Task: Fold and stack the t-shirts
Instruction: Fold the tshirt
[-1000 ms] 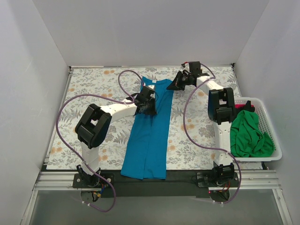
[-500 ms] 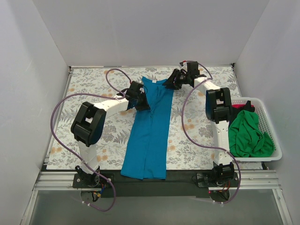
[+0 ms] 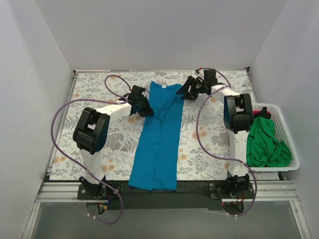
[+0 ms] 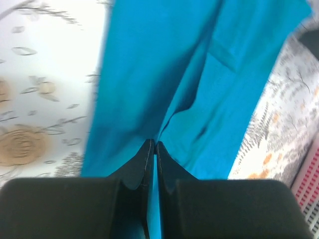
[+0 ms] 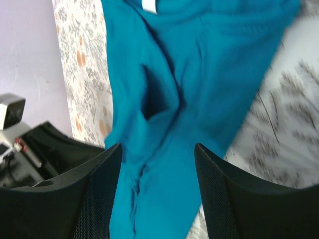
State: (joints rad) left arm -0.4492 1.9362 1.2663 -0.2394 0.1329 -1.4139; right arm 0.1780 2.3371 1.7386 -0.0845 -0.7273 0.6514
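Note:
A teal-blue t-shirt [image 3: 159, 144] lies in a long narrow strip down the middle of the floral table, collar at the far end. My left gripper [image 3: 145, 110] is at its upper left edge, shut, with creases in the teal cloth [image 4: 164, 64] running into the fingertips [image 4: 153, 144]. My right gripper [image 3: 188, 92] hovers at the shirt's upper right corner near the collar. It is open, with the cloth [image 5: 209, 59] lying loose below the gap [image 5: 158, 149] and nothing pinched. A green t-shirt [image 3: 264, 144] and a bit of a red-magenta one [image 3: 263, 115] sit in the basket.
The white slatted basket [image 3: 285, 125] stands at the table's right edge beside the right arm. Floral tablecloth [image 3: 94, 94] covers the table to the left and right of the shirt. White walls close in three sides. Purple cables loop over both arms.
The right gripper opened above the shirt's upper right part. The left gripper moved left and further back, pulling the shirt's upper left edge outward.

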